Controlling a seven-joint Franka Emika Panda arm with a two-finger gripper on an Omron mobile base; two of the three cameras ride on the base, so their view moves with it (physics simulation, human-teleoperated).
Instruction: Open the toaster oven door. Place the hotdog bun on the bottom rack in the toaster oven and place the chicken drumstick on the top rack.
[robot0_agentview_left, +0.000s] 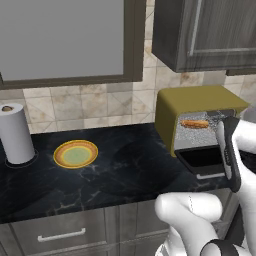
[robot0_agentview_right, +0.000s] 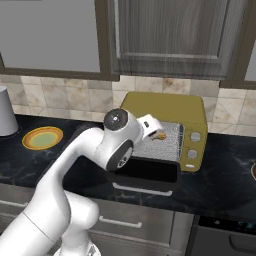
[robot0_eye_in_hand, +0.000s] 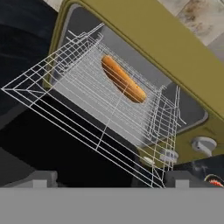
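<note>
A: Arm pose?
B: Rising from the base, elbow bent high, forearm reaching forward and down.
A: Tool (robot0_eye_in_hand: 109, 177) state?
B: Fingers (robot0_eye_in_hand: 41, 178) spread wide apart at the bottom of the hand view, nothing between them.

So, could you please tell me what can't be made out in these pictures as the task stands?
- Chicken drumstick: its place cannot be told from any view.
- Which rack bears the hotdog bun: unclear in the hand view, where the wires overlap.
- Toaster oven interior: largely hidden by the arm in the right base view.
- Toaster oven door: its right end is covered by the arm in the left base view.
- Gripper fingertips: barely visible at the hand view's bottom.
</note>
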